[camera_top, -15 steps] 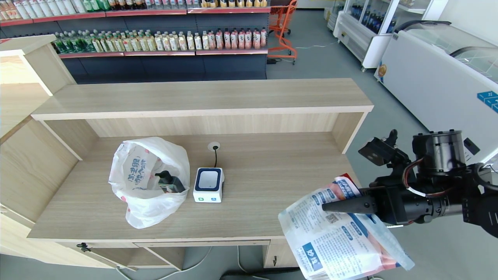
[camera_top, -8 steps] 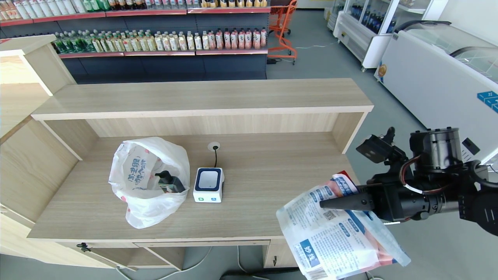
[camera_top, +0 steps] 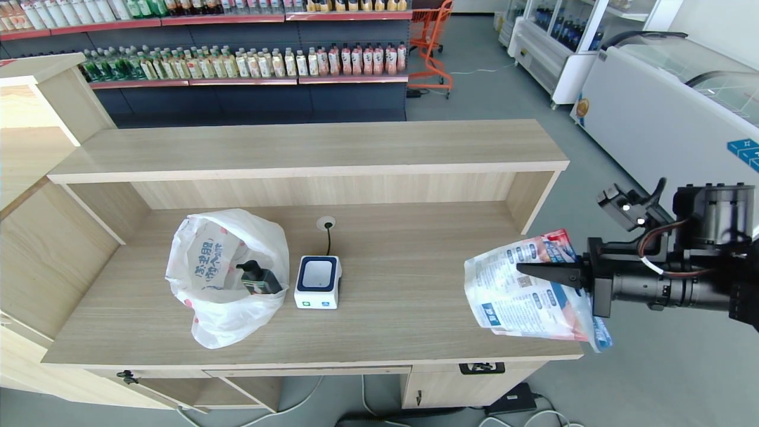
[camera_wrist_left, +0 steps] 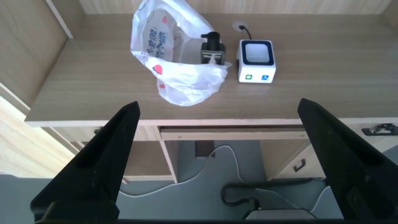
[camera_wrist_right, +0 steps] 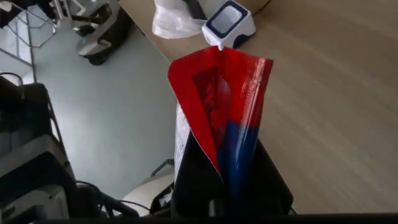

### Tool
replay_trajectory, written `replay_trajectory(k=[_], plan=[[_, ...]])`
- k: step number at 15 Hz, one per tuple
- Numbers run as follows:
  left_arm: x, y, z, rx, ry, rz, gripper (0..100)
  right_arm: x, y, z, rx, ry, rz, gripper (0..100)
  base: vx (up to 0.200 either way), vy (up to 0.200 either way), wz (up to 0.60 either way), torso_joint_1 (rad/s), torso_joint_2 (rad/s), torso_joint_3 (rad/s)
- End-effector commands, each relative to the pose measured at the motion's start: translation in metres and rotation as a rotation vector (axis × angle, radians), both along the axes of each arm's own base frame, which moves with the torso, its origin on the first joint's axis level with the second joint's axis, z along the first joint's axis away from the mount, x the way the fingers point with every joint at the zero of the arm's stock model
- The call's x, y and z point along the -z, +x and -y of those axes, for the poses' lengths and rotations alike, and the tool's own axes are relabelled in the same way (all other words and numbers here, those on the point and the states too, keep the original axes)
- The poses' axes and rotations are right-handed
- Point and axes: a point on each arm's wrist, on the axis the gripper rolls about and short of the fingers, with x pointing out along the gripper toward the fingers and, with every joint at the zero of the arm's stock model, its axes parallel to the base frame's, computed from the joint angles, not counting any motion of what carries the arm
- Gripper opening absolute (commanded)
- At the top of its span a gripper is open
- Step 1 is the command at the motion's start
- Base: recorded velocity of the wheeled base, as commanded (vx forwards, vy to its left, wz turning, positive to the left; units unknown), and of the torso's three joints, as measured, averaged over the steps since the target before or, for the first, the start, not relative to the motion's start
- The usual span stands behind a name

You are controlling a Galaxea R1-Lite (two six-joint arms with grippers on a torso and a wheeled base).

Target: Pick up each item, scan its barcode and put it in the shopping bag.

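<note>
Right gripper (camera_top: pixel 525 272) jaws clamped on printed pouch (camera_top: pixel 514 299), above tabletop (camera_top: pixel 403 267) edge, well right of scanner (camera_top: pixel 318 281). Shopping bag (camera_top: pixel 204 261), dark bottle (camera_top: pixel 260 279) inside, just left of scanner. Left gripper (camera_wrist_left: pixel 219 112) jaws wide apart.

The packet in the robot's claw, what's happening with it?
The robot's right gripper is holding a printed packet in the air at the right end of the counter. The scanner sits mid-counter, beside a white shopping bag with a dark pump bottle already in it. The left gripper hangs open and empty in front of the counter.
</note>
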Motion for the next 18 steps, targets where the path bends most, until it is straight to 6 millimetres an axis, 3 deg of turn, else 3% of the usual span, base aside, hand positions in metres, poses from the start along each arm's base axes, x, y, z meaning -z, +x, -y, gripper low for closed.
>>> replay_trajectory(k=[1,6,9,15,18], plan=[[0.000,0.000,0.000,0.000,-0.001,0.001,100,-0.007,-0.006,0.026,0.130,-0.084,0.116,0,0.000,0.000,0.00,0.000,0.00,0.000],[0.000,0.000,0.000,0.000,-0.001,0.001,100,-0.011,-0.026,0.031,0.213,-0.182,0.235,0,0.000,0.000,0.00,0.000,0.00,0.000],[0.000,0.000,0.000,0.000,-0.001,0.001,100,0.003,-0.040,0.032,0.243,-0.194,0.234,0,0.000,0.000,0.00,0.000,0.00,0.000],[0.000,0.000,0.000,0.000,-0.002,0.000,100,0.011,-0.047,0.033,0.263,-0.204,0.214,0,0.000,0.000,0.00,0.000,0.00,0.000],[0.000,0.000,0.000,0.000,-0.002,0.000,100,0.011,-0.046,0.032,0.261,-0.202,0.209,0,0.000,0.200,0.00,0.004,0.00,0.002]])
